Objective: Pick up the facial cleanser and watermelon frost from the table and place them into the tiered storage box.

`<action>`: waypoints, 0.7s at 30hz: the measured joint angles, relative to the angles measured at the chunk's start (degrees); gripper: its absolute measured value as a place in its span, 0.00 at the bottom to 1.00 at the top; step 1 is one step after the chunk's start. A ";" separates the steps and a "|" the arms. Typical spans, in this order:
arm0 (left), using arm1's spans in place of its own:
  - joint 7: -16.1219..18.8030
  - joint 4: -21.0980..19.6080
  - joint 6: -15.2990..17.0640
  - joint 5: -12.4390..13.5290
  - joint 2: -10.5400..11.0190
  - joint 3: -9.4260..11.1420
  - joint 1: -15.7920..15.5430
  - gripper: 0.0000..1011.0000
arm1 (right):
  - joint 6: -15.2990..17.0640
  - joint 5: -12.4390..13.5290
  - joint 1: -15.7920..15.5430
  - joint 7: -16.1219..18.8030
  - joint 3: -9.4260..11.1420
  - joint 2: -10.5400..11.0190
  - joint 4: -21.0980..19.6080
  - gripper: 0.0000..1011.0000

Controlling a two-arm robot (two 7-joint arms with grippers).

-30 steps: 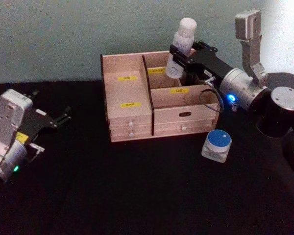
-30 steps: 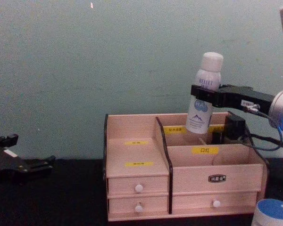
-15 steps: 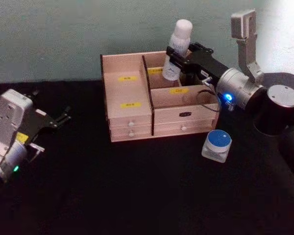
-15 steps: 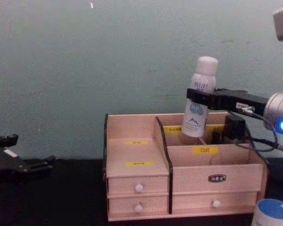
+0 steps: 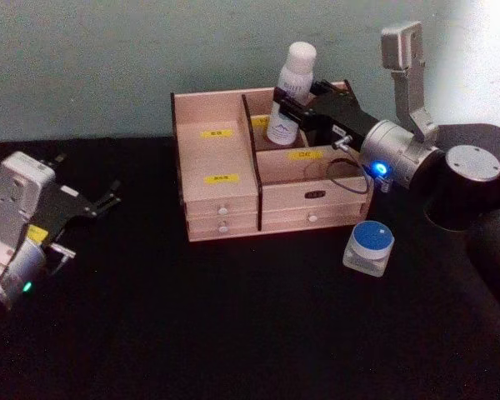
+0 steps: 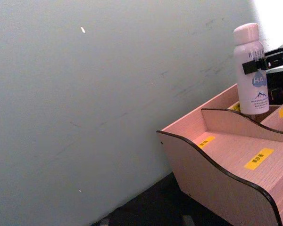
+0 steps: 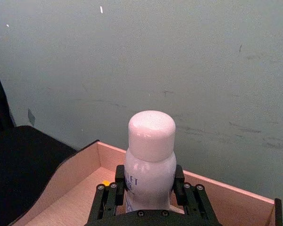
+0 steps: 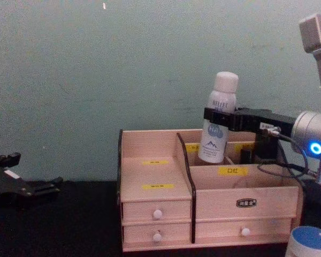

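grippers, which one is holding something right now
The right gripper: it is shut on the white bottle at the rear of the tiered storage box. The left gripper is open and empty.

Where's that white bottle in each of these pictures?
Head view: white bottle upper middle, over the wooden box.
Chest view: right of centre, above the box.
Left wrist view: picture's upper right.
Right wrist view: bottom centre, in the right gripper.
Shared landmark: the box.
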 joint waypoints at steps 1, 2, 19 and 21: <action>0.00 0.00 0.00 0.00 0.00 0.00 0.00 0.99 | 0.00 0.00 0.06 0.05 -0.05 -0.03 0.17 0.59; 0.00 0.00 0.00 0.00 0.00 0.00 0.00 0.99 | -0.01 -0.02 0.18 0.11 -0.12 -0.09 0.47 0.59; 0.00 0.00 0.00 0.00 0.00 0.00 0.00 0.99 | -0.81 -0.75 1.67 0.39 -0.50 -1.08 4.46 0.59; 0.00 0.00 0.00 0.00 0.00 0.00 0.00 0.99 | -0.96 -0.95 1.84 0.36 -0.51 -1.22 4.98 0.59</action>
